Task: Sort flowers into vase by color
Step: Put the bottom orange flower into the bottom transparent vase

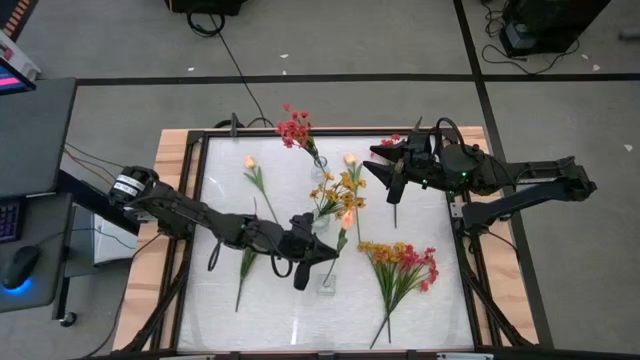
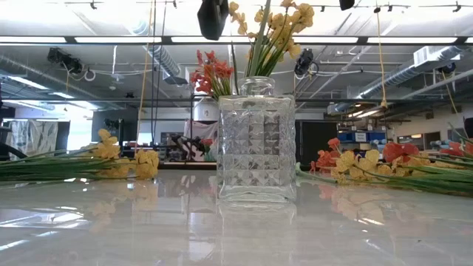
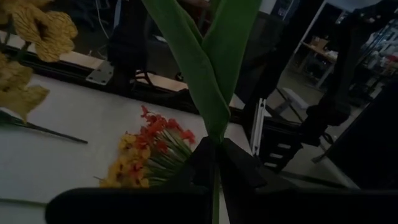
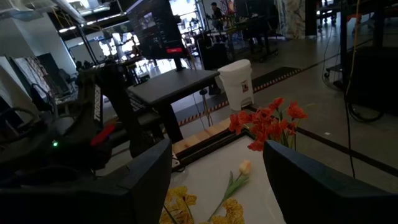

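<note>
My left gripper [image 1: 312, 258] is above the table's middle, shut on the green stem of a pale peach-budded flower [image 1: 347, 218]. That stem slants down toward a clear glass vase [image 1: 327, 285]; whether its end is inside, I cannot tell. In the low view a cut-glass vase [image 2: 256, 140] stands in front, with yellow flowers [image 2: 284, 18] and a green stem above its neck. Red flowers [image 1: 295, 130] stand in a far vase [image 1: 320, 170]. My right gripper [image 4: 214, 186] hovers open at the far right, holding nothing. My left gripper pinches the flower's stem [image 3: 216, 155] between its two fingers, just below where two long green leaves [image 3: 205, 68] fork. The fingers come in about level from the table's left and lie across the stem. The leaves rise above the fingers, with the bud end up.
A mixed red and yellow-orange bunch [image 1: 400, 265] lies at the near right. Single peach-budded flowers [image 1: 255, 175] [image 1: 351, 165] lie toward the far side. A green flower stem lies at the near left, its head hidden under my left arm. A wooden frame [image 1: 175, 200] rims the white table.
</note>
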